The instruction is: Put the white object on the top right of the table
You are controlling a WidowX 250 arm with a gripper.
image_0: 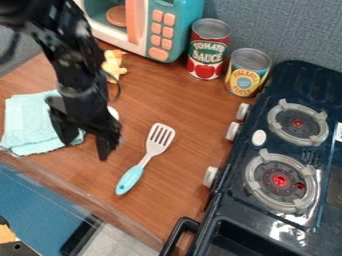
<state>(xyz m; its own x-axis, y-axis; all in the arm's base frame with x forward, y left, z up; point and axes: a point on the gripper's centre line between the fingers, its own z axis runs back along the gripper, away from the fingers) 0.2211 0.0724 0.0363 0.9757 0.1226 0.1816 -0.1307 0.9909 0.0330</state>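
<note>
Toward nine o'clock on the table, the pick-up seemed yet to be made.
The gripper hung with its fingers apart; the white object sat partly hidden behind it, at its one o'clock. Next came aligning and grasping, then likely a carry toward two o'clock, by the cans.

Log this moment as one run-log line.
pincer: open, near cloth | white object: partly hidden behind pincer | spatula: on table | placement top right: not done
</note>
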